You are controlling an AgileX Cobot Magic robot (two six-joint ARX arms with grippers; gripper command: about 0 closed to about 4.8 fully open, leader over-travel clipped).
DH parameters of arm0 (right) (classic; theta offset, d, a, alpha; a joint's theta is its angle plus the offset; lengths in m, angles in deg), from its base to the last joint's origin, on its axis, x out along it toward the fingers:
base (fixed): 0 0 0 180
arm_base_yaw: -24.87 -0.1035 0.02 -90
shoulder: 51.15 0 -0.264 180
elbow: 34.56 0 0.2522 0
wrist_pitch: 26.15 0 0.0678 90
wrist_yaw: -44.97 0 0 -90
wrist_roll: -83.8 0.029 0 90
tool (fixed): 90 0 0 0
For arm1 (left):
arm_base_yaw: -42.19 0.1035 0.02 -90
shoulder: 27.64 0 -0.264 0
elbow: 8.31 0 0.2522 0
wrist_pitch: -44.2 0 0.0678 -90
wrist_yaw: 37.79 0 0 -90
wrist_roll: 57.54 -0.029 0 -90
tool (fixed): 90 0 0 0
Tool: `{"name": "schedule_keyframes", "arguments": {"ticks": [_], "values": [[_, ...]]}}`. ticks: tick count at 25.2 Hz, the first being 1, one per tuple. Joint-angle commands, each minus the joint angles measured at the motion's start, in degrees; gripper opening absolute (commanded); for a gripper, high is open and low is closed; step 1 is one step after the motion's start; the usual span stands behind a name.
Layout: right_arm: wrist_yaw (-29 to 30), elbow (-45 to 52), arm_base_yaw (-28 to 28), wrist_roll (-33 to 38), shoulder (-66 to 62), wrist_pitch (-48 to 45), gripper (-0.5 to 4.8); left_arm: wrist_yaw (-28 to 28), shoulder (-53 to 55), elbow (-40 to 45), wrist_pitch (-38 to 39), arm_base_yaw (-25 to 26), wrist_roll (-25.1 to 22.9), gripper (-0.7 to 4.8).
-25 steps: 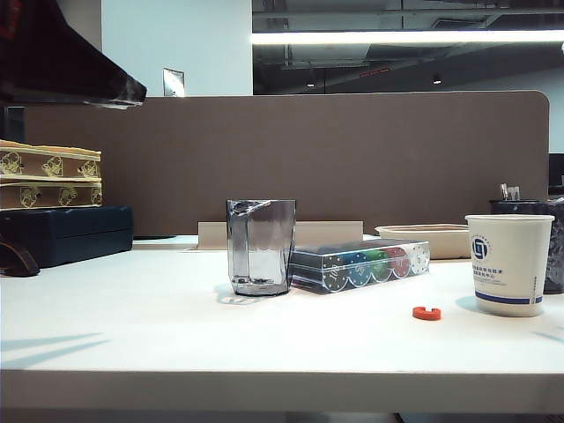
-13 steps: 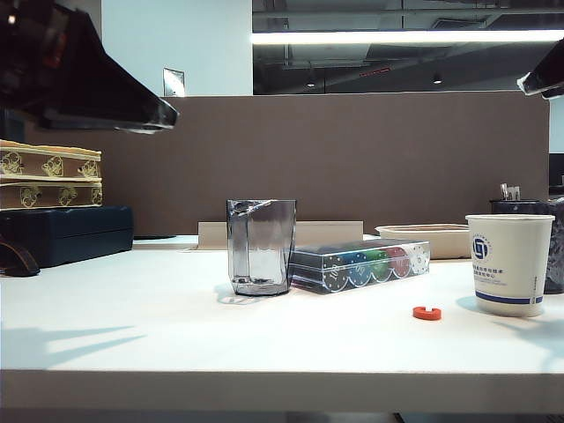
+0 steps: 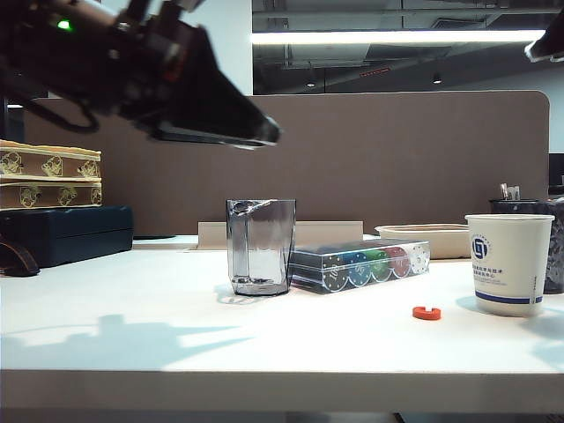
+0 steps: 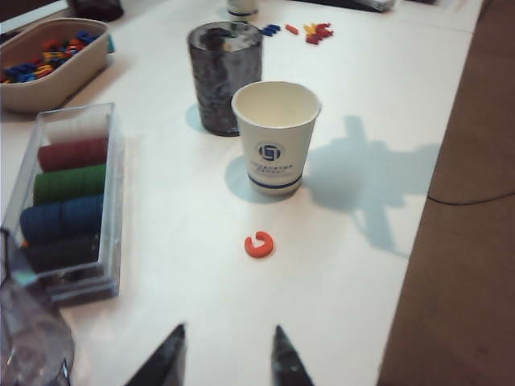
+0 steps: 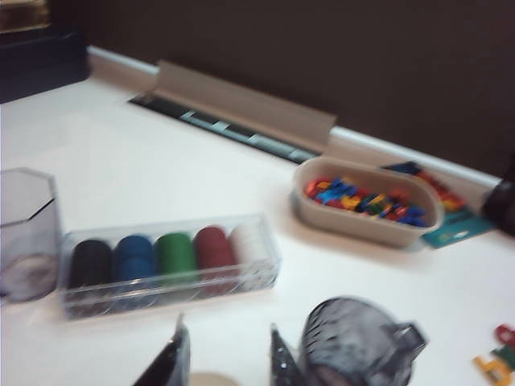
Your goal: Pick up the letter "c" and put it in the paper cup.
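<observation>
- On the white tabletop (image 3: 132, 308), just beside the white paper cup with blue emblem and blue band (image 3: 509, 263): the tiny flat red-orange plastic letter "c" (image 3: 426, 312), lying flat and untouched, its gap turned toward the cup in the left wrist view.
- High above the tabletop, well apart from the paper cup: the left gripper (image 4: 225, 354), fingers parted with a clear gap, nothing between them, aimed down toward the letter "c" (image 4: 259, 244).
- Also aloft, above the paper cup's side of the table: the right gripper (image 5: 225, 358), fingers likewise spread and empty, seen only as a dark tip at the top corner of the exterior view.
- Behind the paper cup (image 4: 275, 135), with a clear gap between: a dark patterned pen holder (image 4: 224, 75).
- Farther from the paper cup: a clear plastic case of coloured poker chips (image 3: 359, 264), a clear grey angular plastic cup (image 3: 260, 246) and a beige tray of small coloured letters (image 5: 368, 199).
- Paper cup upright, interior bare as seen from the left wrist camera.
- Task judged barely begun: no descent, no grasp, no lift yet; still ahead, closing on the thin piece, carrying it over the rim and dropping it in.
- Likely difficulty: pinching so flat a piece off a smooth surface.
</observation>
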Motion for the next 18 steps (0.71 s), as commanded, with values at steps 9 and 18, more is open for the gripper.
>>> {"name": "schedule_keyframes", "arguments": {"ticks": [9,18], "values": [[-0.50,-4.39,6.82,-3.91,-1.05,-1.81,1.54,-2.49,13.25,-7.69,-0.83,-6.51,-3.19,1.30],[-1.40,-5.99,6.75,-6.34,-2.01,-1.70,1.54,-2.69,21.99,-13.79,-1.97,-6.88,-3.17,1.30]]}}
